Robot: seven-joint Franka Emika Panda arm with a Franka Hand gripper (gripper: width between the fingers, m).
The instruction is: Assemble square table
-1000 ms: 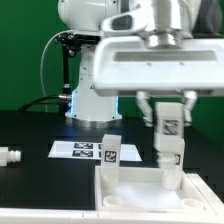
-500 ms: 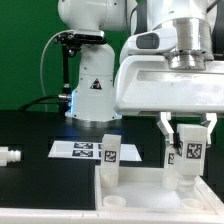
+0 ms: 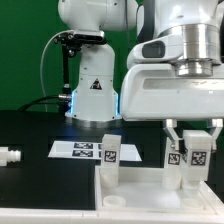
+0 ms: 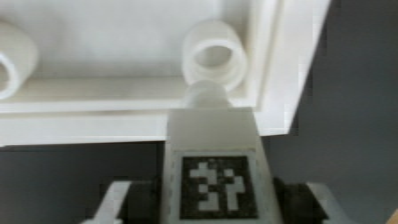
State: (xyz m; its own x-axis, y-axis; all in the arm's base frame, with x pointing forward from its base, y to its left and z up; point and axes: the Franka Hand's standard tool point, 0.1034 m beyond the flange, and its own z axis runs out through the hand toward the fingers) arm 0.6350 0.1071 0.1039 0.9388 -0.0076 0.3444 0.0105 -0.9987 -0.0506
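Pictured, upper half on the exterior view's right: white Panda arm, bent over a black table. Along the lower edge, same side: square tabletop, white plastic, with a raised rim and corner sockets. Behind it, toward the exterior view's left: marker board, flat on the table. Just under the arm: gripper, partly closed on a stubby tagged leg, clamped from both sides, upright and poised over the tabletop's corner on the exterior view's right (contact with the panel impossible to tell from here). Shown in the wrist view lined up with a round corner socket. Standing upright at the tabletop's corner on the exterior view's left: second leg. At the exterior view's far left edge: small white peg-like part, lying alone. Held leg judged light, rigid and smooth-sided, so likely to slip or twist in a loose pinch. Best taken on opposite sides near the upper end, lower end kept free for the socket. Tabletop probably light enough to shift under a sideways push.
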